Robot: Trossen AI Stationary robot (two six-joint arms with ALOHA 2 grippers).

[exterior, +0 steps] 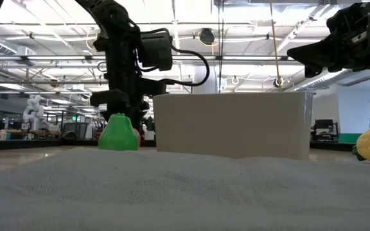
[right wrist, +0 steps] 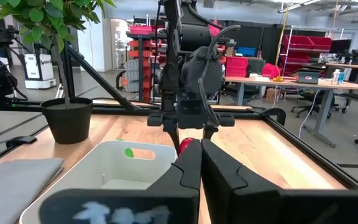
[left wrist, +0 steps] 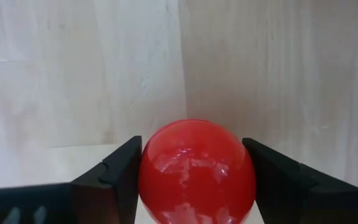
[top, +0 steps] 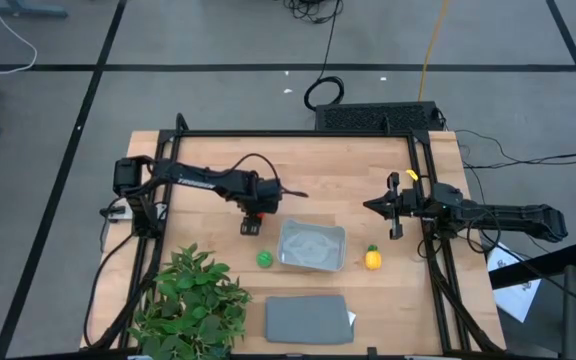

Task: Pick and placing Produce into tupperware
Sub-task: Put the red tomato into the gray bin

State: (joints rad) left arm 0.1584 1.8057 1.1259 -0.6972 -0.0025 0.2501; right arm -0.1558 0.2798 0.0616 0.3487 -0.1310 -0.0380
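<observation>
Red and glossy, the round produce piece (left wrist: 196, 169) is sitting between the jaws of the left gripper (top: 252, 222), which are carrying it by its sides just above the pale wooden bench (top: 368, 160), just beside the tupperware (top: 311, 246) on the robot's left. Judging by the container, which is looking empty from above, the task is only beginning: nothing appears to be placed yet, and all three pieces are still waiting outside. The green round piece (top: 265, 259) is lying on the bench right next to the tupperware's near left corner, and the yellow piece with a green top (top: 372, 258) is resting just beside the opposite wall. The tupperware is showing as an opaque greyish plastic box with rounded corners and smooth, upright walls, while the red piece is reflecting light like hard polished plastic. The right gripper (top: 395, 207) is waiting above the bench on the right, near the yellow piece, its jaws pressed together and holding nothing. A leafy potted plant (top: 193, 300) and a flat grey rectangle (top: 306, 318) are occupying the near edge.
</observation>
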